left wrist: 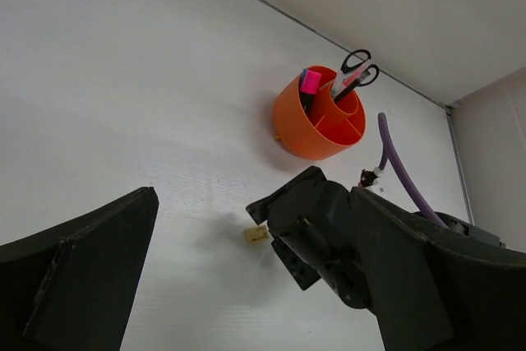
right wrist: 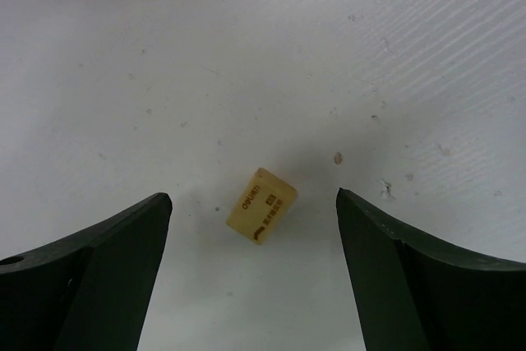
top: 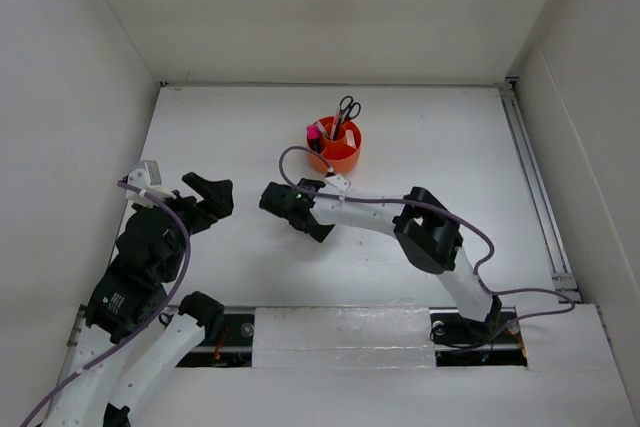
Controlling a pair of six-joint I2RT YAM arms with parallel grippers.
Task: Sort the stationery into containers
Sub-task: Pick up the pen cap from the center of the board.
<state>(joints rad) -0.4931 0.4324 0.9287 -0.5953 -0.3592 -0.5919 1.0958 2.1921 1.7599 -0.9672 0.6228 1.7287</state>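
eraser [right wrist: 261, 205] x1: flat on table [right wrist: 246, 55], between right gripper [right wrist: 251, 203] fingers, touching neither | right gripper: spread wide, grasping nothing | left gripper [top: 214, 199]: released, empty, at its 9 o'clock | orange organiser [top: 340, 155] x1: at right gripper's 1 o'clock, holds scissors [top: 348, 108] x1, pink-capped highlighter [left wrist: 309, 83] x1; other contents unclear

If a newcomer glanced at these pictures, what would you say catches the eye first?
The bright orange organiser stands toward the back of the white table, with black-handled scissors and a pink-capped highlighter standing in it. Nearer, a small tan eraser lies alone on the table between the open fingers of the right gripper, untouched.
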